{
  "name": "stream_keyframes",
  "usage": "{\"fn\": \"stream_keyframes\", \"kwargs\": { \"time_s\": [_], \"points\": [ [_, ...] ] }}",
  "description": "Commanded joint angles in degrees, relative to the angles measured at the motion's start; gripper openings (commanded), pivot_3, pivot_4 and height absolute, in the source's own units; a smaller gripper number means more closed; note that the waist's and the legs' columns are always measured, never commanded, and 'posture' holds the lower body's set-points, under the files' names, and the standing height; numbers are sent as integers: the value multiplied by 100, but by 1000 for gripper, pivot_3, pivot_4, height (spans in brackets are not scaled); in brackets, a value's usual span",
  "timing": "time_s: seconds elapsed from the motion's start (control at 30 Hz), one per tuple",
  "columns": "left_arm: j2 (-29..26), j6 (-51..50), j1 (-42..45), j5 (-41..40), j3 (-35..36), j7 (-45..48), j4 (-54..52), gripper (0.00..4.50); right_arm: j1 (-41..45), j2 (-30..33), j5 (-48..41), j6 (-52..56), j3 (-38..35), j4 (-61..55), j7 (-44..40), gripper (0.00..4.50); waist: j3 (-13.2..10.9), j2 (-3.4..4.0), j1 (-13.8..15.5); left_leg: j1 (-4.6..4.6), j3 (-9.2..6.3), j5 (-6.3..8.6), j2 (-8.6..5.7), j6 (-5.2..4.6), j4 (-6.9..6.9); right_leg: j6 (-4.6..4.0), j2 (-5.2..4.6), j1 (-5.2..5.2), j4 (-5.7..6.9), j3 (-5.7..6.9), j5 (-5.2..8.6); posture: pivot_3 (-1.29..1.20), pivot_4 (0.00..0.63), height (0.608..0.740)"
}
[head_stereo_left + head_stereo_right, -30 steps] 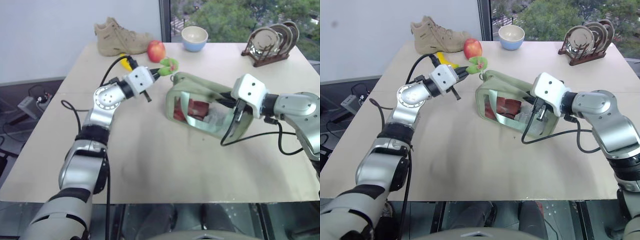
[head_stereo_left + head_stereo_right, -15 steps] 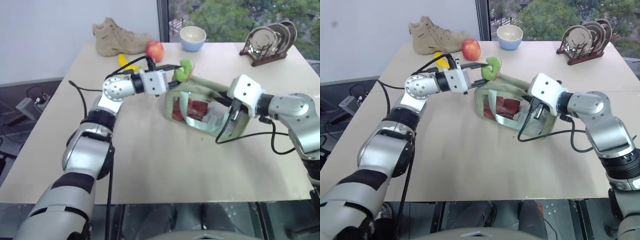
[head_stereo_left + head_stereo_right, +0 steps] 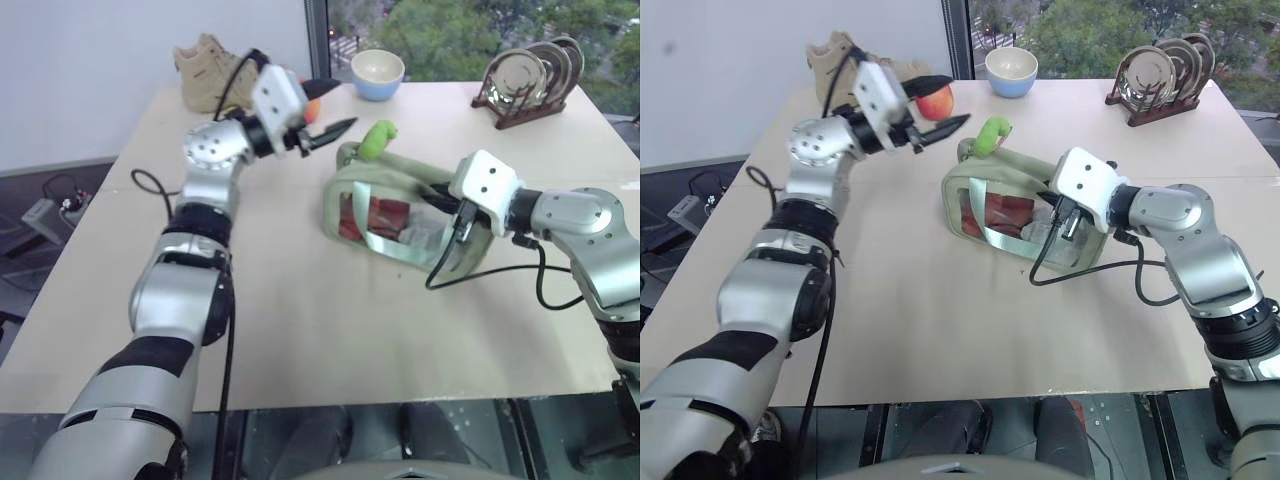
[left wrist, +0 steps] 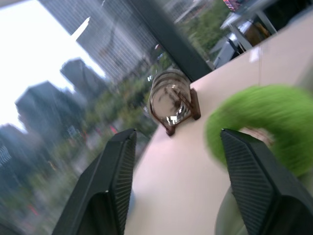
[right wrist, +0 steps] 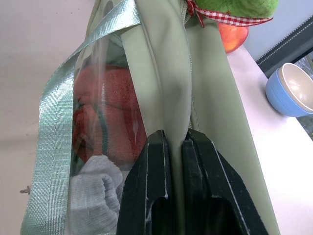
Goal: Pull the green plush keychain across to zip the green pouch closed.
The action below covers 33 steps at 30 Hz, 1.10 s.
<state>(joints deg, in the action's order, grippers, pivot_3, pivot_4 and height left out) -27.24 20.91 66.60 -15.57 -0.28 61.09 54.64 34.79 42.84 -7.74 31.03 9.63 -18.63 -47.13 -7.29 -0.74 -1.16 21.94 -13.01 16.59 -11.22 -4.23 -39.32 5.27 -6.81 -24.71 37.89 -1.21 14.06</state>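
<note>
While the right gripper [image 5: 171, 142] pinches a fold of the green pouch [image 3: 400, 215] at its right end, its 2 black fingers [image 5: 154, 181] pressed tight on the fabric, the left gripper [image 3: 325, 108] hangs in the air to the left of the pouch, its jaws spread apart and holding nothing. Just right of the left gripper's tips, the green plush keychain [image 3: 377, 137] stands up from the far left top of the pouch, apart from the fingers. A red-and-white checked ribbon [image 5: 230, 19] ties it to the zipper end. The pouch lies near the middle of the table [image 3: 300, 330], its clear panel showing red and white contents. An apple [image 3: 935, 103], a tan boot [image 3: 205, 65], a blue bowl [image 3: 375, 72] and a rack of plates [image 3: 530, 75] sit along the far side.
</note>
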Motion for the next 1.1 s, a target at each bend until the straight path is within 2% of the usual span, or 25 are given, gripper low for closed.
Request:
{"fn": "stream_keyframes", "kwargs": {
  "time_s": [0.03,0.1,0.27,0.37,0.53,0.67,0.7,0.73,0.77,0.8,0.87,0.97,1.0,1.03,1.1],
  "points": [
    [-408,-2215,-845,-1052,378,924,-1382,2903,-97,45,-50,129,-41,-124,-99,0,2,2,-35,-1,0,0,0,0,0,0,0,-1,-1,0,0,0,150,740],
    [-589,-2985,-1495,-1312,307,1202,-2268,2903,-110,61,-61,132,-56,-138,-121,0,2,2,-58,-2,-2,0,-2,0,1,0,0,-1,2,4,0,0,150,740],
    [-623,-3634,-2599,-1284,139,1118,-3585,2903,-92,75,-57,98,-52,-100,-182,0,3,-1,-13,-1,-20,0,-13,0,0,-2,-6,3,0,21,-1,0,150,740],
    [-429,-3568,-2860,-1099,96,836,-3811,2903,-69,69,-55,86,-56,-76,-218,0,4,-2,43,-8,-13,0,-12,1,-3,-2,-7,7,-8,24,0,0,150,740],
    [32,-3245,-2848,-639,133,-157,-3628,2903,-38,56,-37,92,-48,-70,-232,0,7,-6,62,-20,-2,-3,-9,6,-5,-2,-8,16,-9,13,0,0,150,740],
    [156,-2966,-2841,-355,23,-295,-3458,2903,-35,58,-29,102,-51,-81,-234,0,9,-8,55,-18,2,-3,-9,6,-6,-2,-10,15,-8,11,0,0,150,740],
    [188,-2882,-2832,-294,3,-314,-3401,2340,-40,62,-29,104,-55,-86,-236,0,9,-8,56,-18,2,-3,-9,6,-6,-2,-11,15,-8,12,0,0,150,740],
    [224,-2826,-2817,-254,-4,-334,-3346,2036,-42,65,-26,106,-54,-89,-237,0,9,-8,57,-18,3,-3,-9,6,-6,-2,-12,15,-7,13,0,0,150,740],
    [254,-2784,-2799,-226,-1,-356,-3297,1422,-44,66,-25,109,-55,-92,-240,0,9,-8,56,-17,2,-3,-9,6,-6,-2,-12,15,-6,14,0,0,150,740],
    [279,-2736,-2779,-200,14,-393,-3253,1178,-43,65,-22,114,-55,-93,-244,0,9,-8,56,-16,2,-3,-9,6,-6,-2,-12,14,-6,15,0,0,150,740],
    [297,-2782,-2757,-289,104,-389,-3281,204,-53,70,-16,123,-63,-103,-247,0,9,-9,58,-15,1,-3,-9,6,-6,-2,-12,14,-7,15,0,0,150,740],
    [167,-3033,-2750,-541,257,-157,-3367,204,-75,89,-10,138,-80,-122,-243,0,9,-9,53,-15,1,-3,-9,6,-6,-2,-13,14,-5,15,0,0,150,740],
    [122,-3013,-2738,-520,248,-101,-3320,822,-75,89,-9,138,-82,-116,-241,0,9,-9,49,-15,1,-3,-9,6,-5,-2,-13,13,-5,15,0,0,150,740],
    [100,-2955,-2718,-479,226,-74,-3263,945,-75,90,-4,133,-81,-111,-241,0,9,-9,49,-15,1,-3,-9,6,-5,-2,-13,13,-5,15,0,0,150,740],
    [122,-2873,-2662,-422,176,-50,-3165,1814,-76,86,-5,133,-84,-109,-241,0,9,-9,53,-15,1,-3,-9,6,-4,-2,-13,13,-5,15,0,0,150,740]
  ]
}}
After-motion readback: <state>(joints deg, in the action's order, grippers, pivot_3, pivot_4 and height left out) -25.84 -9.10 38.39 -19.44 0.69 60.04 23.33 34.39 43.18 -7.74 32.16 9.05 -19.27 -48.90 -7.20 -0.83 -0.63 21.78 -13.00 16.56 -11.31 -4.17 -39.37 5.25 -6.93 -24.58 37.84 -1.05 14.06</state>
